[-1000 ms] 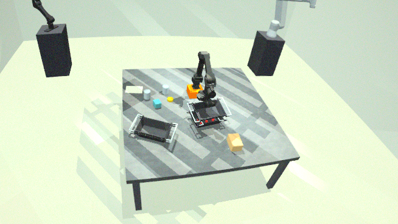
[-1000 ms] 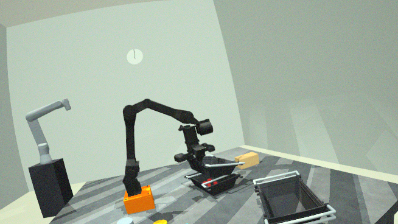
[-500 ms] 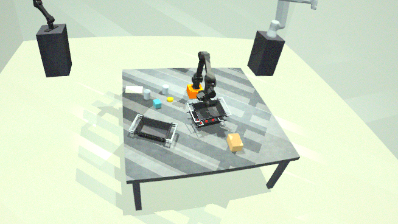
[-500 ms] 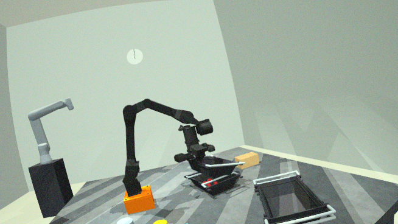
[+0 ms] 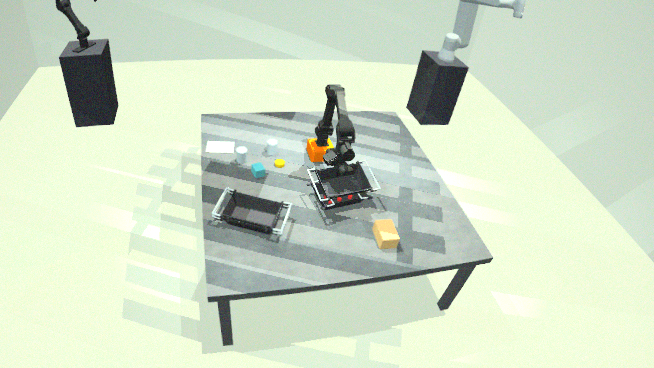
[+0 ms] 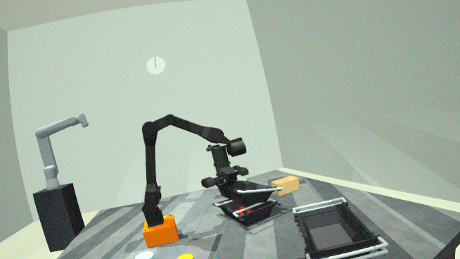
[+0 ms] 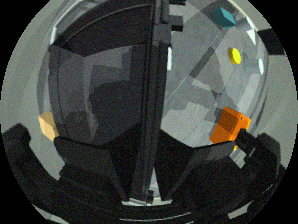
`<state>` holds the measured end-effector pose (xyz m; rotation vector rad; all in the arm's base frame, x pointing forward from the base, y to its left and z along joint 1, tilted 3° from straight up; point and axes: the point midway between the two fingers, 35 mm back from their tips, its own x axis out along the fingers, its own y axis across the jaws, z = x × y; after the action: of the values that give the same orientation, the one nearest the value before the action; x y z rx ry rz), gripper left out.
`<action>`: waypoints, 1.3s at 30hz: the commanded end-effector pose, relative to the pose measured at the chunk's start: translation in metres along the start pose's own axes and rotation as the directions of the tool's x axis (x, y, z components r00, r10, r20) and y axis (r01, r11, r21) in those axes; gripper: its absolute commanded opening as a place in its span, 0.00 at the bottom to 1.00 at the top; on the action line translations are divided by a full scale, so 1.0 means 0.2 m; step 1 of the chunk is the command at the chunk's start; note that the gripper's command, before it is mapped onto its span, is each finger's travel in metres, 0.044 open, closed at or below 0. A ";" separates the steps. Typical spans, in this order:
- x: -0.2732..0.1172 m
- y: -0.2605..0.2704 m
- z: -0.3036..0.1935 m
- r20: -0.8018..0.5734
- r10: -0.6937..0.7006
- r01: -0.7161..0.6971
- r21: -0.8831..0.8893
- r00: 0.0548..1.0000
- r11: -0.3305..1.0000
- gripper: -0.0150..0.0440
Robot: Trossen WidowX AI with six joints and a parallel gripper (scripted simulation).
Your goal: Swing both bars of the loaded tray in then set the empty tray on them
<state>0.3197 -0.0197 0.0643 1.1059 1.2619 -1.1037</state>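
My gripper (image 5: 345, 171) (image 6: 230, 184) (image 7: 144, 127) is shut on one long wall of the empty tray (image 5: 350, 185) (image 6: 258, 196) (image 7: 117, 95). This black tray hangs over the loaded tray, its white bars out at its ends. In the exterior view it looks roughly level, perhaps slightly tilted. The loaded tray (image 6: 258, 215) stands on the table, and red blocks (image 5: 339, 199) (image 6: 241, 209) show inside it. One white bar (image 6: 254, 207) of the loaded tray appears to run across its top. The other is largely hidden. Contact between the held tray and the bars cannot be told.
Another empty tray (image 5: 252, 212) (image 6: 327, 236) stands to the left in the top view. A tan block (image 5: 385, 234) (image 6: 285, 186) (image 7: 48, 126) lies near the trays. A teal cube (image 5: 258, 170) (image 7: 224, 17) and yellow disc (image 5: 279, 163) (image 7: 234, 56) lie near two pale cups.
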 end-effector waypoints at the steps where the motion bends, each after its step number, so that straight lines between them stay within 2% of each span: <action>1: 0.02 -0.03 0.00 0.002 -0.024 0.024 -0.003 1.000 1.000 0.25; 39: 0.06 -0.04 0.00 0.002 -0.025 0.025 -0.003 1.000 1.000 0.25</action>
<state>0.3168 -0.0202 0.0581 1.1062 1.2618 -1.1032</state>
